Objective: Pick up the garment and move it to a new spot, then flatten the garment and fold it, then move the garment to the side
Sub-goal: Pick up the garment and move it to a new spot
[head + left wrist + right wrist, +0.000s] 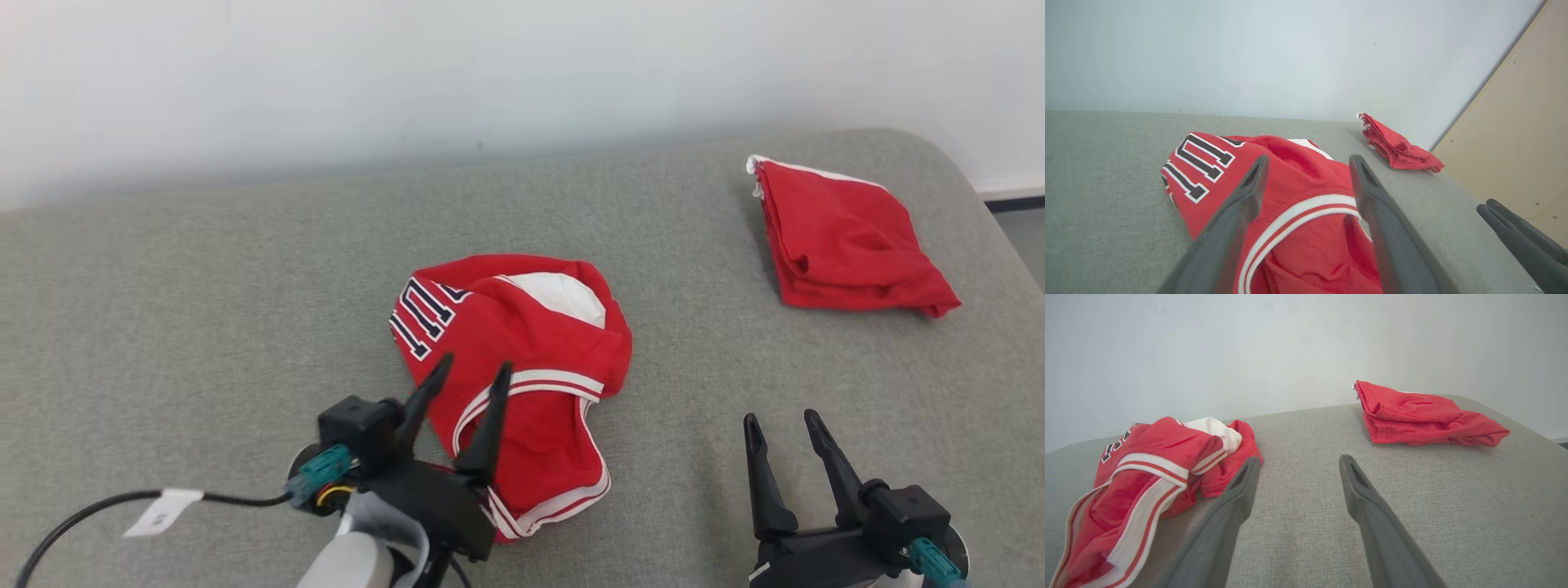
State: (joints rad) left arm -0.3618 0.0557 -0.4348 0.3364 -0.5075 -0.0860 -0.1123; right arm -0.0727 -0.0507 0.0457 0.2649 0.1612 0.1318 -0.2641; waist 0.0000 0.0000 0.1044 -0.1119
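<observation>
Crumpled red jersey (539, 351) is lying centrally on the grey fabric surface (204, 327), just ahead of and under the nearer left end effector (475, 365), which is standing wide and empty. The right end effector (780, 418) is hovering wide, apart.

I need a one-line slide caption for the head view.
Open left gripper over a crumpled red jersey; a folded red garment lies at the far right.

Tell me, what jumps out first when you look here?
A crumpled red jersey with white stripes and dark numbers lies in the middle of the grey cushion. The left claw hangs open over its near edge, and a folded red cloth sits far right.
</observation>
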